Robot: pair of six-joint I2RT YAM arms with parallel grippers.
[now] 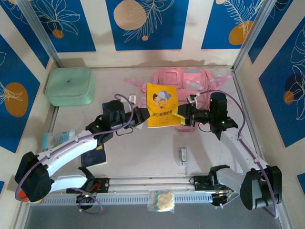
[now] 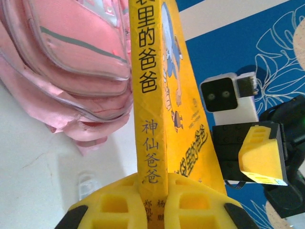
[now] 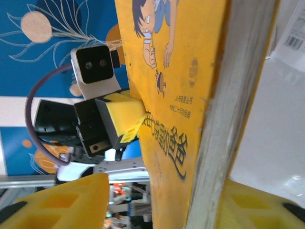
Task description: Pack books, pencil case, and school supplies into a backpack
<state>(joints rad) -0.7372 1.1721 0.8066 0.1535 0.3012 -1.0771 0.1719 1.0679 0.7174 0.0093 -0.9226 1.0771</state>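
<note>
The bright yellow book (image 1: 161,105) hangs upright above the table, in front of the pale pink backpack (image 1: 190,78). My left gripper (image 1: 143,117) is shut on the book's spine (image 2: 147,95), with both yellow fingers (image 2: 114,200) pressed against it. My right gripper (image 1: 183,118) straddles the opposite page edge (image 3: 228,119). One of its fingers (image 3: 71,200) stands clear of the cover, so it is open. A dark navy book (image 1: 93,157) lies under the left arm. The small pale school supply (image 1: 182,155) lies at the front right. The pencil case is out of view.
A mint-green zip case (image 1: 70,86) sits at the back left. A teal packet (image 1: 57,140) lies by the left arm. A clear bag (image 1: 162,200) rests on the front rail. Walls close in the table on both sides.
</note>
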